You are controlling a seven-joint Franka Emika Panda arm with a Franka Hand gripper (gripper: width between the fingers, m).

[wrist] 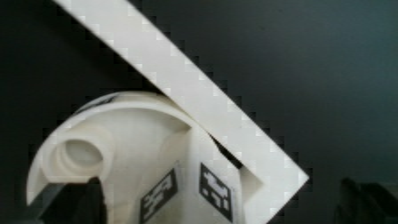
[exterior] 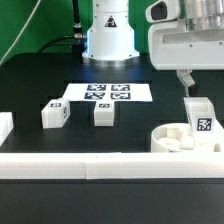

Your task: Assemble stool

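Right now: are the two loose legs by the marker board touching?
Apart. Exterior view shows a strip of black table between one loose leg and the other loose leg.

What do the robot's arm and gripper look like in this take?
The arm is glossy white with rounded housings, a small dark mark on its base column and a bluish band at the foot. The gripper has a white boxy body and slim dark grey fingers. A dark cable shows beside the base.

Exterior view: arm cut off by the picture's top and right edges. Near rim of seat hidden behind the near rail. Wrist view: soft focus throughout. Leg cut by picture edge, and its tags are illegible.
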